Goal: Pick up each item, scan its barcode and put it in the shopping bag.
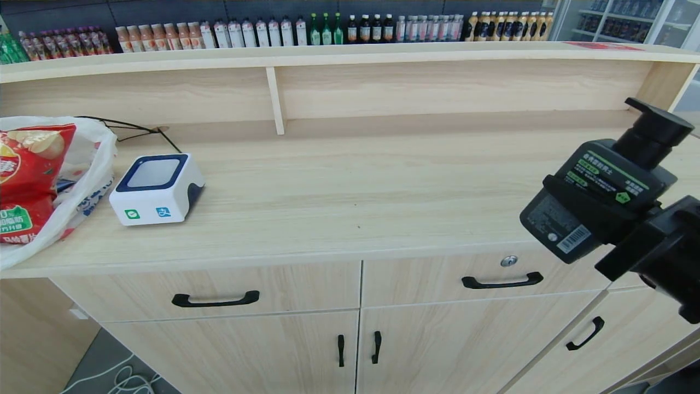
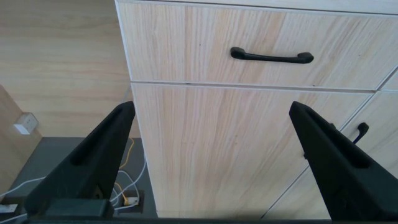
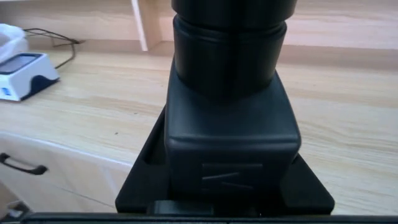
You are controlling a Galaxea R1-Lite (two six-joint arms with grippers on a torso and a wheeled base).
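My right gripper [image 1: 610, 219] is shut on a black pump bottle [image 1: 604, 189], held tilted above the counter's front right edge, its barcode label facing up toward the head camera. Seen from the right wrist, the black pump bottle [image 3: 229, 118] sits between the fingers [image 3: 149, 168]. A white and blue barcode scanner [image 1: 157, 189] stands on the counter at the left, also visible as the scanner [image 3: 23, 73] far off. The white shopping bag [image 1: 90, 175] lies at the far left with a red chip packet [image 1: 33, 175] inside. My left gripper [image 2: 211, 168] hangs open below the counter, facing the cabinet front.
The wooden counter [image 1: 355, 191] has a raised back shelf with a divider [image 1: 275, 101]. A black cable [image 1: 136, 131] runs behind the scanner. Drawers with black handles [image 1: 216, 300] lie below the counter edge. Bottles line the rear shelf [image 1: 328, 30].
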